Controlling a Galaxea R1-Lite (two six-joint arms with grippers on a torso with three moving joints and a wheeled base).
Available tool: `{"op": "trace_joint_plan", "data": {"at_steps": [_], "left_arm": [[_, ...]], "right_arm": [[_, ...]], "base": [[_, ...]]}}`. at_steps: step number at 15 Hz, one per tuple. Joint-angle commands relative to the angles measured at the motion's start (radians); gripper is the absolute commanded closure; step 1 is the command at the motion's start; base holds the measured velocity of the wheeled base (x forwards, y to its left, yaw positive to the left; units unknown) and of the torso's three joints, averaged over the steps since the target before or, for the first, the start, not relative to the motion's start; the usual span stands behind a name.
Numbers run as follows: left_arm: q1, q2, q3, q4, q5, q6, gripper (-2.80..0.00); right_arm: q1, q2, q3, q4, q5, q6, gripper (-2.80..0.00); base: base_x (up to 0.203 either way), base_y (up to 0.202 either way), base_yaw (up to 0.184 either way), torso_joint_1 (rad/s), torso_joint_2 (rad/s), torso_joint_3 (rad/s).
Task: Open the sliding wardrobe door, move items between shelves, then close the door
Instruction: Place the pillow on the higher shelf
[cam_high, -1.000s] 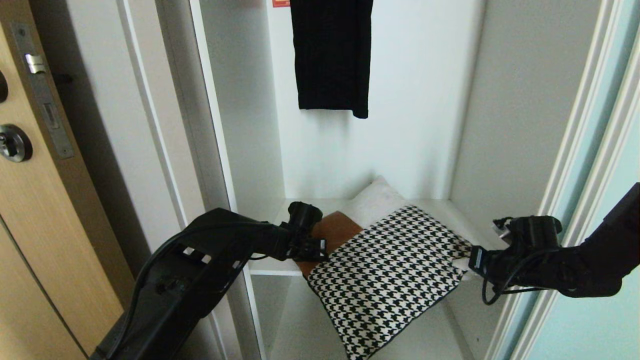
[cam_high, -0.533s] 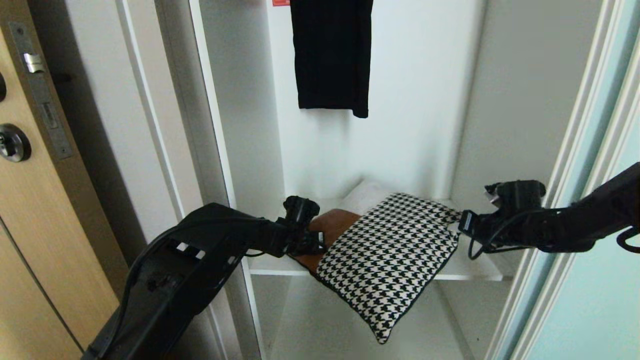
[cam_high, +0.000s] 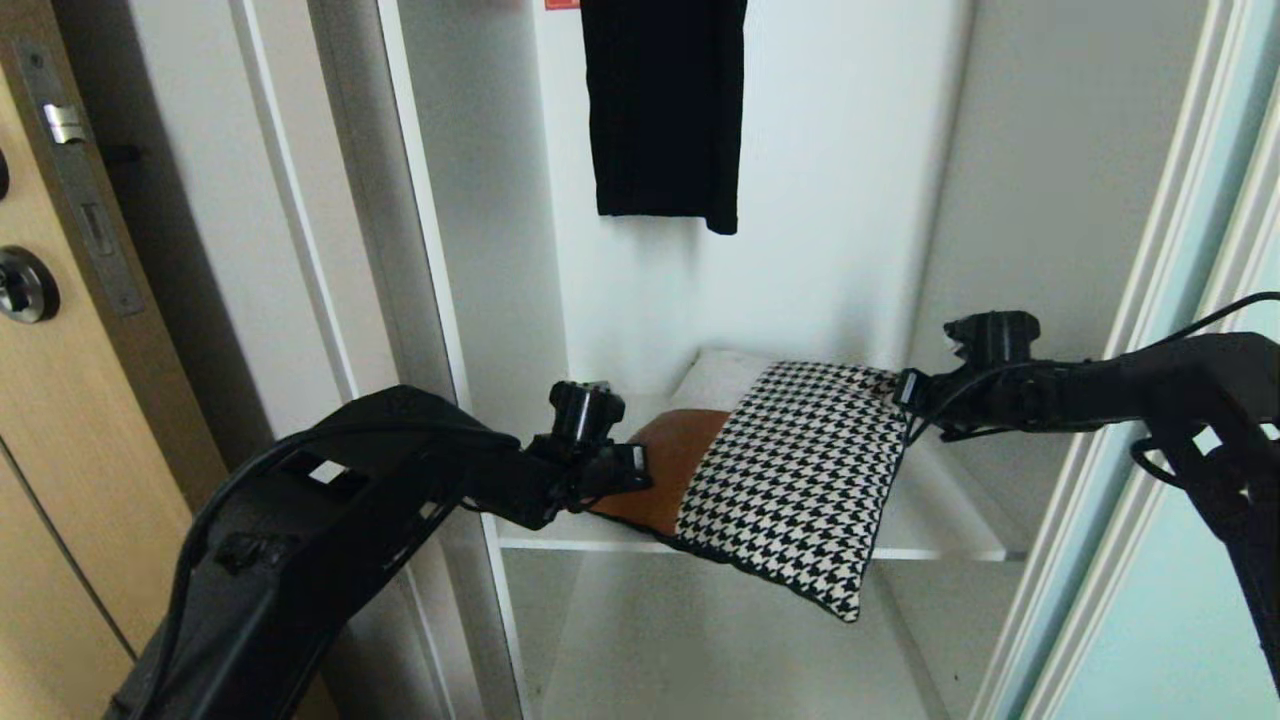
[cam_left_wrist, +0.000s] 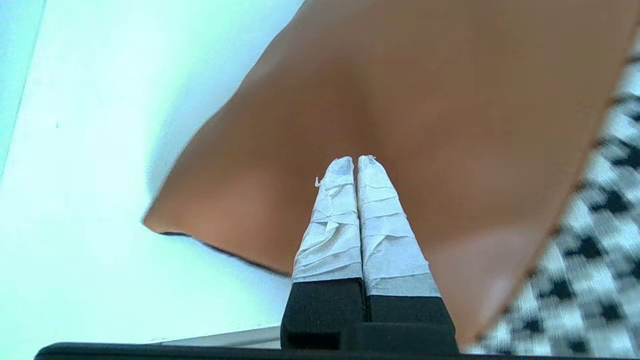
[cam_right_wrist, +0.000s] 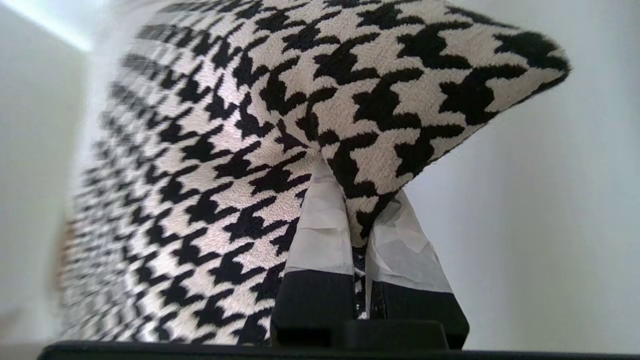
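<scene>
Houndstooth black-and-white cushion (cam_high: 800, 480) hung tilted over the white shelf's (cam_high: 940, 520) front edge, one corner pinched in my closed right tool (cam_high: 905, 390). My left tool (cam_high: 640, 470), fingers together, pressed the rust-brown piece (cam_high: 670, 470); the cushion needed pushing further back onto the shelf.

From the head we look down into the wardrobe; each wrist camera sits close behind its taped fingers (cam_left_wrist: 357, 210), all sharing the houndstooth piece (cam_high: 800, 480) (blurred close up).
</scene>
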Motion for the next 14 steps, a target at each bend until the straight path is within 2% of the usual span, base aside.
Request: {"op": "trace_joint_plan", "data": {"at_steps": [1, 3, 6, 8, 10, 12, 14], "left_arm": [[0.0, -0.051, 0.072, -0.045, -0.021, 0.001, 0.0], [-0.001, -0.081, 0.152, -0.085, -0.059, 0.008, 0.0], [0.0, -0.136, 0.251, -0.106, -0.183, 0.032, 0.0], [0.005, -0.137, 0.26, -0.106, -0.198, 0.042, 0.0], [0.009, -0.157, 0.294, -0.107, -0.212, 0.044, 0.0], [0.008, -0.188, 0.338, -0.106, -0.276, 0.051, 0.0], [0.008, -0.233, 0.381, -0.097, -0.352, 0.05, 0.0]], "right_arm": [[0.02, 0.105, -0.064, -0.018, -0.021, -0.059, 0.0], [0.035, 0.121, -0.06, -0.078, -0.071, -0.074, 0.0], [0.035, 0.144, -0.059, -0.149, -0.11, -0.099, 0.0], [0.035, 0.134, -0.055, -0.159, -0.117, -0.1, 0.0], [0.035, 0.142, -0.054, -0.23, -0.123, -0.1, 0.0], [0.04, 0.172, -0.054, -0.324, -0.182, -0.125, 0.0], [0.044, 0.16, -0.037, -0.333, -0.21, -0.147, 0.0]], "base": [[0.0, 0.0, 0.0, 0.0, 0.0, 0.0], [0.0, 0.0, 0.0, 0.0, 0.0, 0.0], [0.0, 0.0, 0.0, 0.0, 0.0, 0.0], [0.0, 0.0, 0.0, 0.0, 0.0, 0.0], [0.0, 0.0, 0.0, 0.0, 0.0, 0.0], [0.0, 0.0, 0.0, 0.0, 0.0, 0.0], [0.0, 0.0, 0.0, 0.0, 0.0, 0.0]]}}
